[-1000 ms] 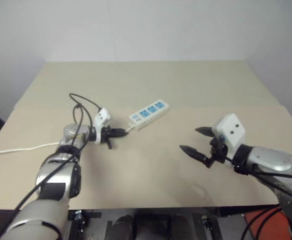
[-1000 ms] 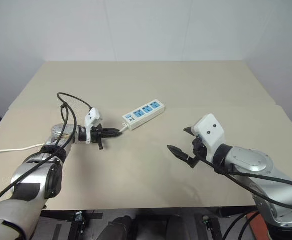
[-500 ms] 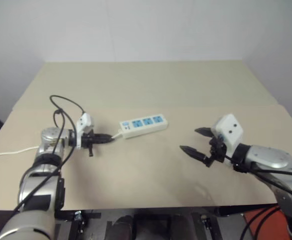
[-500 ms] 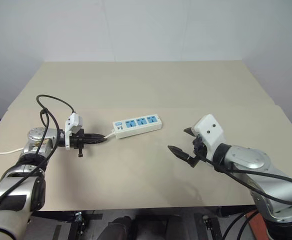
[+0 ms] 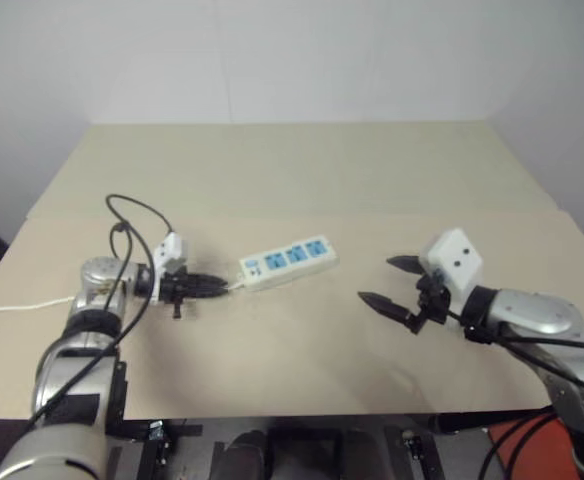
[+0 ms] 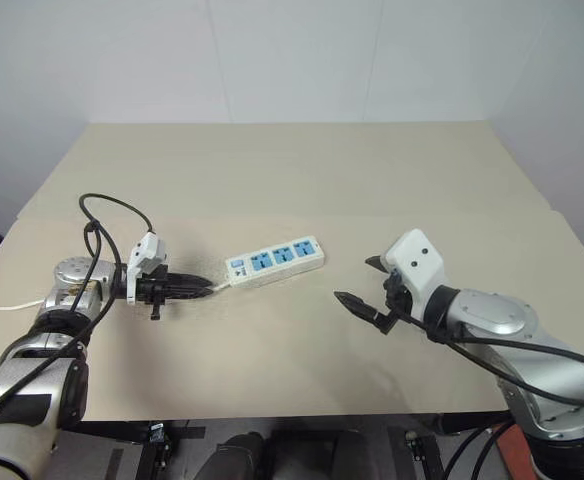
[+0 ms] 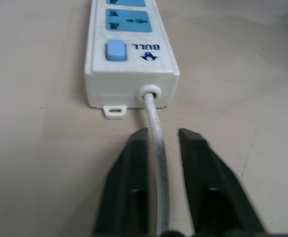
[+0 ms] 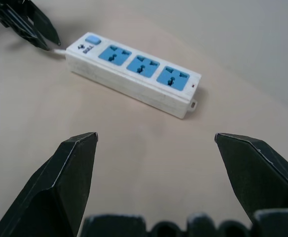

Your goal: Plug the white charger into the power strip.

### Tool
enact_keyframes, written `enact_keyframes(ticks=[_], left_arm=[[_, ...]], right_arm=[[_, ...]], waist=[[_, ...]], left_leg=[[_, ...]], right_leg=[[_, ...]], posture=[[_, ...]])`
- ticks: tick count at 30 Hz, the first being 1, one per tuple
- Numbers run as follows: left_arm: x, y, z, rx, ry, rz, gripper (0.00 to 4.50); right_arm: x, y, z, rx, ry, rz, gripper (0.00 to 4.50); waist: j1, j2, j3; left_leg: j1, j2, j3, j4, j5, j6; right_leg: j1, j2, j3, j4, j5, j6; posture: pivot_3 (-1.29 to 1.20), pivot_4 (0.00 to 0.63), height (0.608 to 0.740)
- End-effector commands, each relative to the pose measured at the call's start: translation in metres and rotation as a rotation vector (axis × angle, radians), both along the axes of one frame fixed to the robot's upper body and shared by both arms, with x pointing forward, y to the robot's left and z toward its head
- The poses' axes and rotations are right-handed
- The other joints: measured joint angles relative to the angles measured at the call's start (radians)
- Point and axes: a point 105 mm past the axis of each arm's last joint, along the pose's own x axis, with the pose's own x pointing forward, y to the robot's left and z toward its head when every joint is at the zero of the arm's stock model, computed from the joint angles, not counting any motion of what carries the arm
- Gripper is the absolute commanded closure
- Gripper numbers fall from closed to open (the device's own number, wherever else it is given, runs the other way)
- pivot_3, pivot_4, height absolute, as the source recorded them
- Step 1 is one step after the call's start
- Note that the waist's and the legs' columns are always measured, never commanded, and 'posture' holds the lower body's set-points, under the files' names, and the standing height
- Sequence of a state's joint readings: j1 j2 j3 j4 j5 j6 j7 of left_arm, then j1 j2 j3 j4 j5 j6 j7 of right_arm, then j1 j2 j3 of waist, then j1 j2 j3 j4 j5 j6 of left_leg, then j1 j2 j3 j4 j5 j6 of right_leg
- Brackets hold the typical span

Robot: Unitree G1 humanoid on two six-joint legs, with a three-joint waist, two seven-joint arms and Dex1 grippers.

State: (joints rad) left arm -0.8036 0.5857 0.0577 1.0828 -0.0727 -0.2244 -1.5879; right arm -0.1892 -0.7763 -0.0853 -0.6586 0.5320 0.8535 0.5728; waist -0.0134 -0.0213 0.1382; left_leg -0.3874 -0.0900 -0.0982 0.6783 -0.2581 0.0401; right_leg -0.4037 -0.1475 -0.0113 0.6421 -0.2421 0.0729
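White cord (image 7: 154, 123) runs between left claw (image 7: 162, 140) fingers, narrow gap, loosely straddled to position power strip (image 6: 274, 262) on bench (image 6: 302, 180). Right claw (image 6: 357, 283) wide, empty, waiting.

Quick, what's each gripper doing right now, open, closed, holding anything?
Left gripper: slightly open, its fingers either side of the power strip's cord.
Right gripper: wide open, holding nothing.

— What sort of place is this?
— It looks like a lab or test room: a bare beige table (image 5: 302, 170) stands against plain white walls (image 5: 292, 60), with black cables (image 6: 102, 215) looping over the robot arm.
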Motion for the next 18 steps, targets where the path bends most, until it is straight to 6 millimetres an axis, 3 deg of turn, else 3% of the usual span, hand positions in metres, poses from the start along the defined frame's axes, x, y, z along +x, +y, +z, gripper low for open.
enact_keyframes(ticks=[1, 8, 13, 18], left_arm=[[0.001, 0.003, 0.013, -0.016, -0.059, -0.019, 2.15], [0.002, 0.006, 0.021, -0.050, -0.110, -0.010, 0.02], [0.008, 0.000, 0.030, -0.148, -0.248, 0.039, 0.02], [0.008, -0.012, 0.031, -0.298, -0.267, 0.046, 0.02]], right_arm=[[-0.002, 0.001, 0.014, -0.001, -0.071, 0.008, 0.00], [-0.001, 0.001, 0.014, 0.001, -0.072, 0.012, 0.00], [-0.001, 0.001, 0.014, 0.001, -0.072, 0.017, 0.00], [-0.002, 0.002, 0.014, 0.004, -0.075, 0.021, 0.00]], waist=[[-0.001, 0.000, 0.000], [-0.003, 0.000, 0.000], [-0.001, 0.000, 0.000], [0.000, 0.000, 0.000]], left_leg=[[0.000, 0.000, 0.000, 0.000, 0.000, 0.000], [0.000, 0.000, 0.000, 0.000, 0.000, 0.000], [0.000, 0.000, 0.000, 0.000, 0.000, 0.000], [0.000, 0.000, 0.000, 0.000, 0.000, 0.000]], right_leg=[[0.000, 0.000, 0.000, 0.000, 0.000, 0.000], [0.000, 0.000, 0.000, 0.000, 0.000, 0.000], [0.000, 0.000, 0.000, 0.000, 0.000, 0.000], [0.000, 0.000, 0.000, -0.001, 0.000, 0.000]], posture=[[0.00, 0.150, 0.740], [0.00, 0.150, 0.740], [0.00, 0.150, 0.740], [0.00, 0.150, 0.740]])
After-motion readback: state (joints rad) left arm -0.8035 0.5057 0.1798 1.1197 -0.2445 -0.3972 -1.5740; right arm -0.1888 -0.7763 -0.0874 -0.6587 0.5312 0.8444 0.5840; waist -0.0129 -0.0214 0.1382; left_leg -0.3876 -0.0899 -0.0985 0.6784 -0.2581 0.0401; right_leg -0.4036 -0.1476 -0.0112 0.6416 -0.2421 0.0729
